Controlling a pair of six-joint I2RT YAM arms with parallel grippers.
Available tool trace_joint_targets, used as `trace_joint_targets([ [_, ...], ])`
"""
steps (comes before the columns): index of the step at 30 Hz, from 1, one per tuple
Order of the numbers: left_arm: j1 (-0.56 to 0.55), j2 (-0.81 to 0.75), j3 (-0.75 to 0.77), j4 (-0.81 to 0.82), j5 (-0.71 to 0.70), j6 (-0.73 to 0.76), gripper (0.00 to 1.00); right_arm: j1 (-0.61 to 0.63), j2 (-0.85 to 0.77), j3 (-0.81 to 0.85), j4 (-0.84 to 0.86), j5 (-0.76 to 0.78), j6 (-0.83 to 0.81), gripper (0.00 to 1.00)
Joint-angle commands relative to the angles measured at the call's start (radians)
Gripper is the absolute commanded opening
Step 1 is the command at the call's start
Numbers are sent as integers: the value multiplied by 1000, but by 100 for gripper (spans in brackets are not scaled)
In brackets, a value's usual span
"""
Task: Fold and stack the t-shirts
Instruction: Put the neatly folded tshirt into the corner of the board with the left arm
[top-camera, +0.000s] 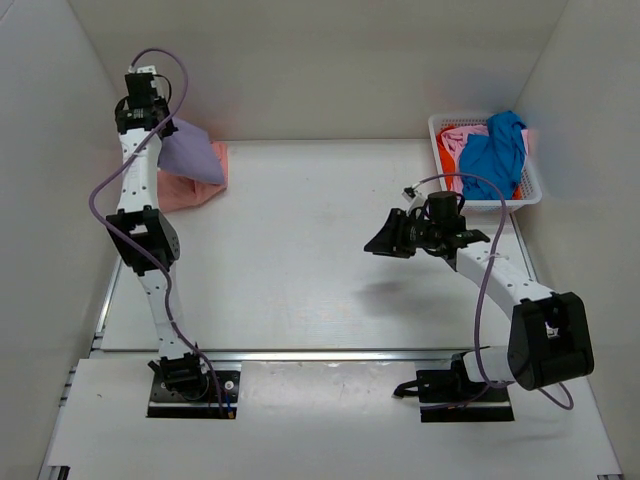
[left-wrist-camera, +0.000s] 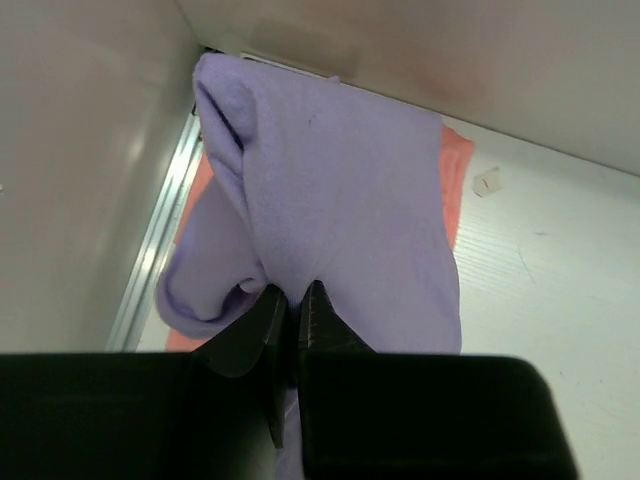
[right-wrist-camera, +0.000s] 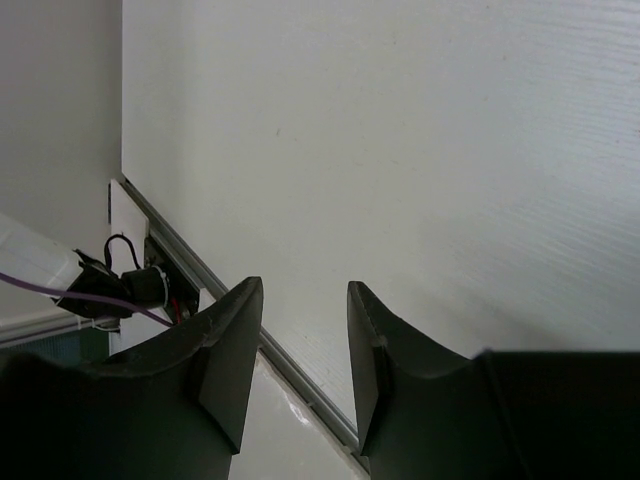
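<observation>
Now outstretched left hand (left-wrist-camera: 295, 292) pinches lavender t-shirt (left-wrist-camera: 340, 200) aloft — right hand (right-wrist-camera: 305, 290) hovers released.

readable text: none | brands, numbers, signs: none legible in any view | possible label: small white scrap (left-wrist-camera: 487, 180) on the table (left-wrist-camera: 560, 300), at 3 o'clock of the lavender t-shirt (left-wrist-camera: 340, 200) in the left wrist view, too small to read

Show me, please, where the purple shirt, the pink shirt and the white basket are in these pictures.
purple shirt (left-wrist-camera: 340, 200): left wrist view, middle of the hanging cloth.
pink shirt (top-camera: 185, 193): top view, its uncovered lower part.
white basket (top-camera: 534, 172): top view, its right rim.
</observation>
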Motion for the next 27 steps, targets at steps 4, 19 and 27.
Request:
trace_joint_targets([
  [4, 80, 13, 1, 92, 61, -37, 0, 47, 42, 25, -20, 4, -3, 37],
  [19, 71, 174, 47, 10, 84, -147, 57, 64, 74, 42, -11, 12, 13, 36],
  [27, -66, 50, -142, 105, -123, -160, 84, 63, 71, 31, -5, 7, 16, 37],
])
